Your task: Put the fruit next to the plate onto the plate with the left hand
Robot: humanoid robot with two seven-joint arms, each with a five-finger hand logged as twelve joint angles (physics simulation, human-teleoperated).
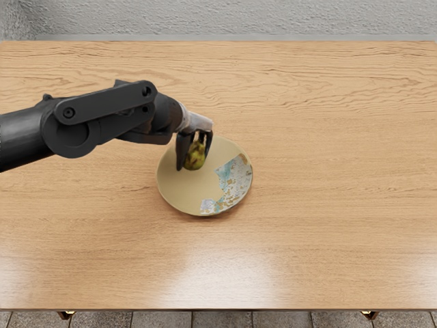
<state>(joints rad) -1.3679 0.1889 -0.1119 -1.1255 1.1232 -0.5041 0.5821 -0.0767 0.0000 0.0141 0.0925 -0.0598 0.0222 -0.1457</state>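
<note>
Holding the fruit (196,157) over the plate (205,195) with my left hand (193,145)

Fingers are curled down around the yellow-green fruit, above the plate's far-left part, middle of the wooden table (328,123).

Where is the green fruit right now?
In the head view the fruit is just left of centre, held in the left hand over the upper-left part of the plate; I cannot tell if they touch.
</note>
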